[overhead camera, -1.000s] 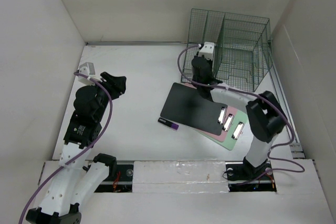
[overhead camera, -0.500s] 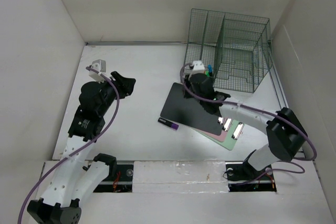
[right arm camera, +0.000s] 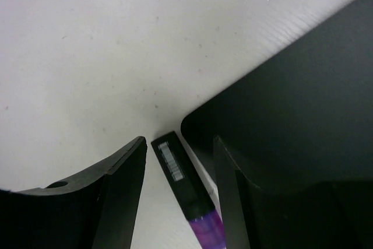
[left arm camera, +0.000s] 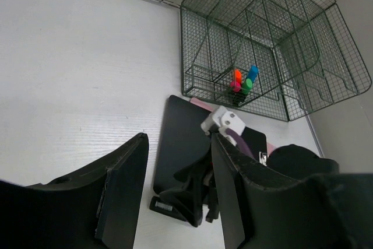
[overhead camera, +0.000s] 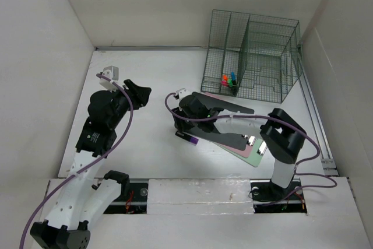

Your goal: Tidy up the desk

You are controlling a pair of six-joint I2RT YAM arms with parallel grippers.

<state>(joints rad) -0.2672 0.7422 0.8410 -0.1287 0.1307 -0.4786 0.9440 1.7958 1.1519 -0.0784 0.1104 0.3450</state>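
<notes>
My right end effector [right arm camera: 179, 144] hung low over the matte white bench [overhead camera: 145, 80] with its two black fingers [right arm camera: 125, 190] spread apart. Between them lay a slim black stick with a glossy purple end [right arm camera: 175, 170], flat on the bench, with bare white showing on either side of it, so I gripped nothing. The black part carried a small white label of fine bars like a barcode, too small to read.

Just beside the stick sat the rounded corner of a smooth, matte black rectangular board [right arm camera: 291, 115]. From above, that board lay on top of a pale pink sheet [overhead camera: 242, 151] and a pale green one [overhead camera: 256, 160], both with shiny metal clips [overhead camera: 263, 147] at their near-right end.

At the far right of the bench stood a dark green wire-mesh rack [overhead camera: 262, 45] with upright dividers. In its front left compartment stood a cluster of markers with orange, blue, pink and green caps [left arm camera: 242, 80].

My left end effector [left arm camera: 178, 141] hovered well apart over the left side of the bench, its black fingers wide and empty.
</notes>
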